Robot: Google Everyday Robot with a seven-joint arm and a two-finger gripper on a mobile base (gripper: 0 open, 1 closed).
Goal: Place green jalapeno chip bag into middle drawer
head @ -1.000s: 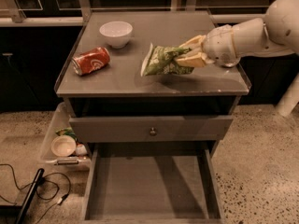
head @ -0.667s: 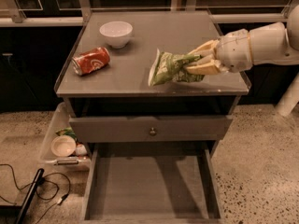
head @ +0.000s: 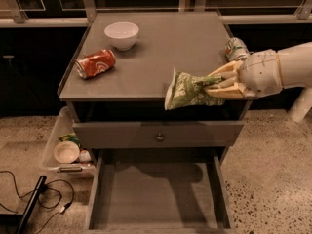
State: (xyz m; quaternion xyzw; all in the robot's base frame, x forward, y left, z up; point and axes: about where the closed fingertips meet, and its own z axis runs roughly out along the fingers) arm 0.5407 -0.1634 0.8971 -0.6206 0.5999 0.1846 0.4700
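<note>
The green jalapeno chip bag (head: pixel 187 89) is crinkled green foil with a white edge. My gripper (head: pixel 219 84) reaches in from the right and is shut on the bag's right end. It holds the bag in the air over the front edge of the cabinet top (head: pixel 161 48). Below, the middle drawer (head: pixel 156 194) is pulled out, a wide grey box with a bare floor. A closed drawer front with a round knob (head: pixel 159 137) sits above it.
A red soda can (head: pixel 95 63) lies on its side at the top's left. A white bowl (head: pixel 122 34) stands at the back left. A green-and-white can (head: pixel 236 48) sits at the right edge behind my gripper. A clear bin (head: pixel 66 147) with items and cables lie on the floor at left.
My gripper has carried the chip bag forward, from over the cabinet top's right part to over its front edge. The green-and-white can behind it now shows.
</note>
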